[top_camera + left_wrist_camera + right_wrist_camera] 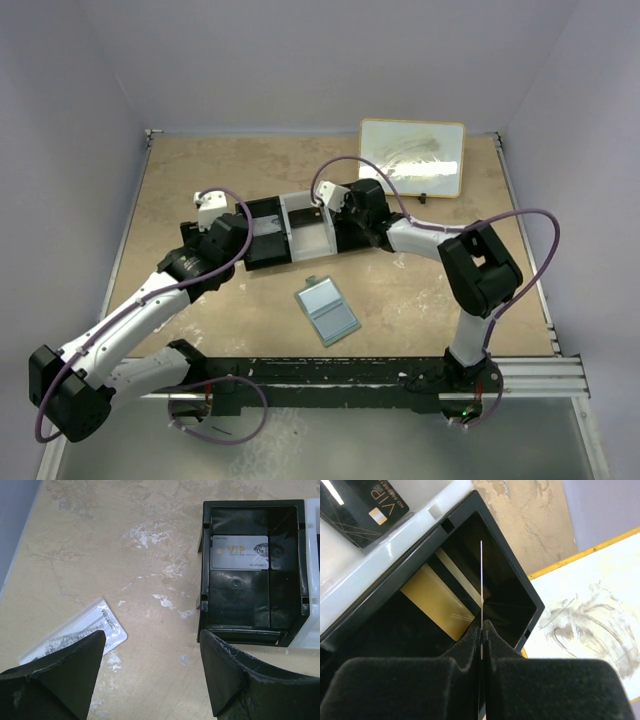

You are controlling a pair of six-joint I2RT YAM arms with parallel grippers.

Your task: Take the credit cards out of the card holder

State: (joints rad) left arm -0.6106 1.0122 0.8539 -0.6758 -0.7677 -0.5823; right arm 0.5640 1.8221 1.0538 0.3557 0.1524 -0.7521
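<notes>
The card holder [328, 311] lies open on the table, light blue inside, apart from both grippers. My right gripper [482, 625] is shut on a thin card [481, 580], seen edge-on, and holds it over the tray's right black compartment [517, 587]. An orange-tan card [432, 600] lies in that compartment. A dark VIP card [365, 510] lies in the white middle compartment. My left gripper [152, 640] is open and empty above bare table, next to the tray's left black compartment [250, 605], which holds a silver VIP card [239, 552].
The black-and-white tray [270, 232] stands mid-table between the two grippers. A long clear packet [75, 632] lies left of the left gripper. A yellow-edged whiteboard [412, 155] lies at the back right. The walls stand close at the left, back and right.
</notes>
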